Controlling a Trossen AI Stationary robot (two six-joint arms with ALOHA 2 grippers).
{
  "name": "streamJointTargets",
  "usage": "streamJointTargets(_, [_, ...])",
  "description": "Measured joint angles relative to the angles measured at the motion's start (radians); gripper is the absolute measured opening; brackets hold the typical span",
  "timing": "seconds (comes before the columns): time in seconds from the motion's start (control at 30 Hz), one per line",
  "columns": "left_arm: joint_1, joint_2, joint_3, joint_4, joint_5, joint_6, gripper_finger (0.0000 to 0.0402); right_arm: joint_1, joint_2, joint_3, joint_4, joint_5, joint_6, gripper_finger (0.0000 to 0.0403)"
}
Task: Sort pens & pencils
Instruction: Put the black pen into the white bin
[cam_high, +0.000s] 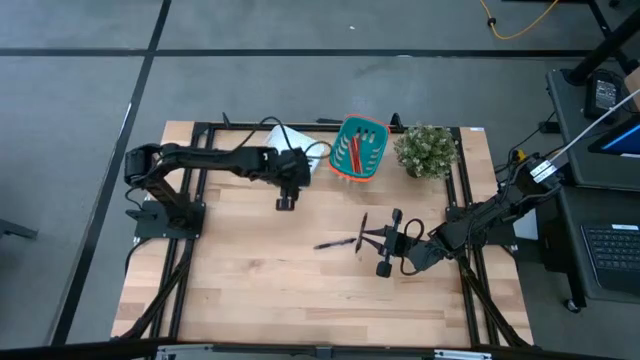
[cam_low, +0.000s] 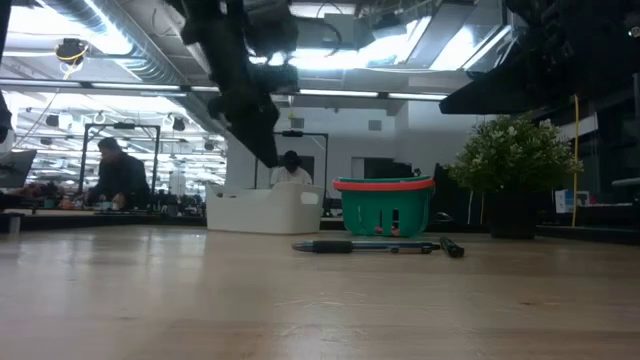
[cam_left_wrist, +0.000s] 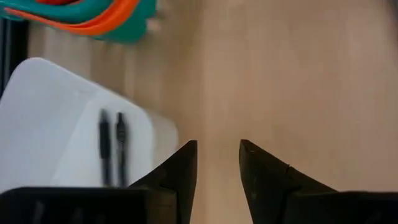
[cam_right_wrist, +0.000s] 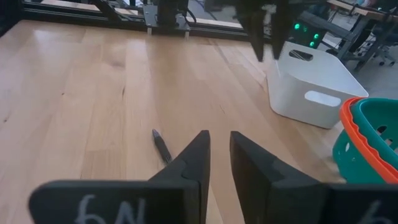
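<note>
The pale planked wooden counter (cam_high: 260, 270) looks smooth and matt. At its 12 o'clock edge, the white rectangular plastic bin (cam_right_wrist: 314, 87) and teal orange-rimmed plastic basket (cam_high: 358, 150) look smooth.

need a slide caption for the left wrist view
Left end effector open over bare table, beside the white bin holding two black pens.

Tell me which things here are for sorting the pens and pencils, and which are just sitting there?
For the job:
- pens on the table
- pens in the white bin
- pencils in the teal basket
- left gripper, fingers open
- right gripper

Just sitting there:
- potted plant
- people at desks far behind
</note>
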Motion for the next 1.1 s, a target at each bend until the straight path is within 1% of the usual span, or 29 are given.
streamJointTargets(0.23, [-0.116, -0.006, 0.007, 0.015, 0.000, -0.171, 0.0112, 0.000, 0.000, 0.000, -0.015, -0.001, 0.028, 0.0065])
streamJointTargets(0.33, [-0.176, -0.006, 0.007, 0.030, 0.005, -0.208, 0.0112, 0.000, -0.001, 0.000, -0.019, -0.031, 0.050, 0.0065])
streamJointTargets(0.47, [-0.258, -0.004, 0.006, 0.128, 0.008, -0.272, 0.0112, 0.000, -0.001, 0.000, -0.020, -0.083, 0.047, 0.0065])
streamJointTargets(0.53, [-0.287, 0.009, 0.007, 0.182, 0.028, -0.303, 0.0112, 0.000, -0.001, 0.000, -0.018, -0.099, 0.045, 0.0065])
streamJointTargets(0.6, [-0.305, 0.017, 0.005, 0.202, 0.054, -0.308, 0.0112, 0.000, -0.001, 0.000, -0.016, -0.099, 0.044, 0.0065])
streamJointTargets(0.67, [-0.322, 0.039, 0.009, 0.263, 0.056, -0.310, 0.0112, 0.000, -0.001, 0.000, -0.014, -0.099, 0.044, 0.0065])
streamJointTargets(0.77, [-0.339, 0.079, 0.006, 0.296, 0.056, -0.333, 0.0112, 0.000, -0.001, 0.000, -0.009, -0.099, 0.043, 0.0065])
streamJointTargets(1.1, [-0.348, 0.203, 0.006, 0.355, 0.056, -0.334, 0.0112, 0.000, -0.003, 0.000, -0.005, -0.104, 0.043, 0.0065])
